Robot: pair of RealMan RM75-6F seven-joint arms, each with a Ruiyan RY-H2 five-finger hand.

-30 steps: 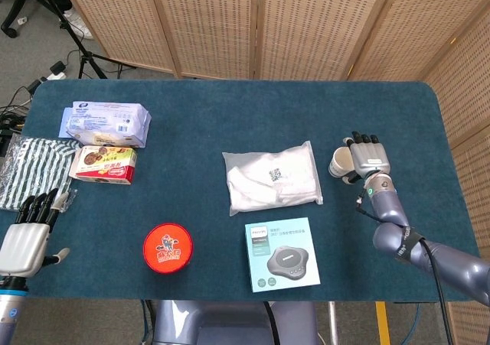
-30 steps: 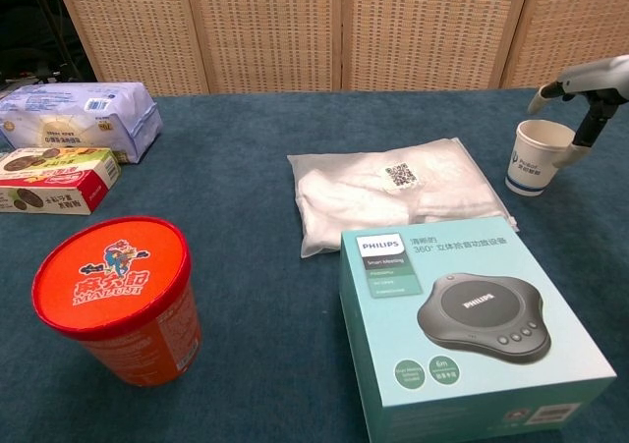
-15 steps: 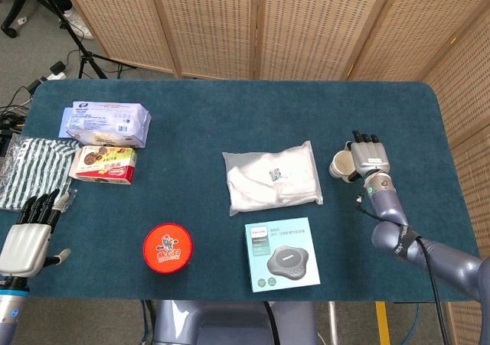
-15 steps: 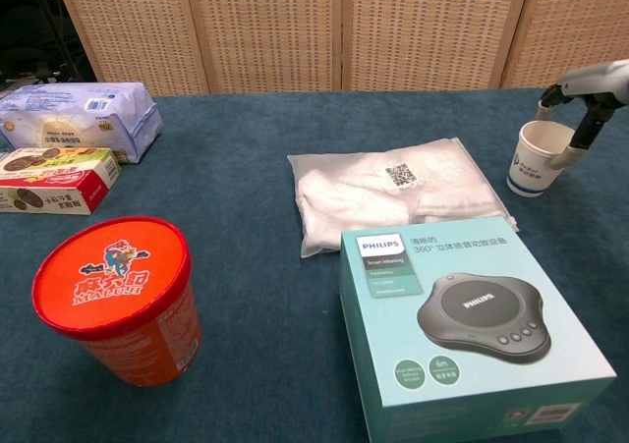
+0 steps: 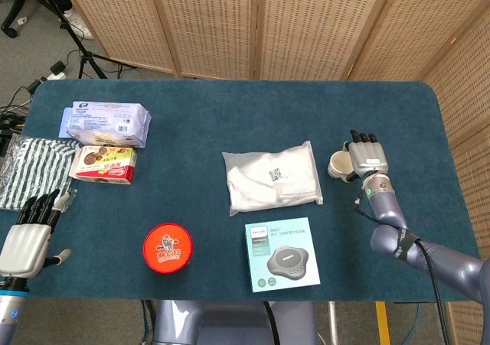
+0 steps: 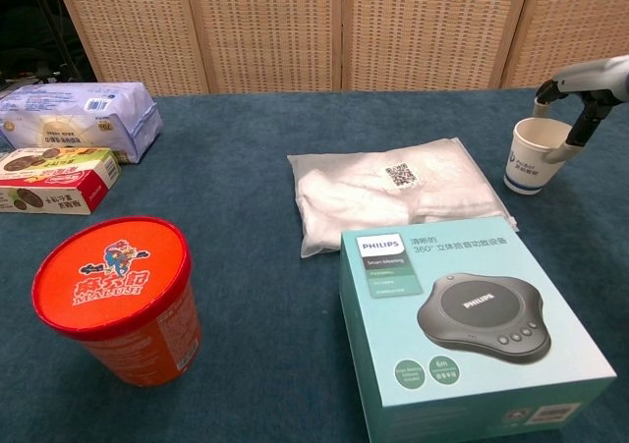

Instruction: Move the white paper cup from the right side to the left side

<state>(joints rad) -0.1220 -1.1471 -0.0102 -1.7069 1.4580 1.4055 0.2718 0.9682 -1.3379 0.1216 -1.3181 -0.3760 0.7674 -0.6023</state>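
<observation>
Had right hand point(image 5: 369, 160) wrapped around paper cup point(image 6: 534, 157) at table's point(image 5: 230, 115) right side, thumb against its wall, cup upright just right of plastic bag point(image 5: 272, 177); kept left hand point(image 5: 29, 234) idle at near-left edge, fingers apart

right robot hand point(image 5: 366, 157) | nudged left | white paper cup point(image 6: 532, 156) | shifted left

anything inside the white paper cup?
In the chest view the white paper cup stands upright and only its upper inner wall shows, bare. The bottom is hidden by the rim, and the right hand hangs over it with one finger down its side.
</observation>
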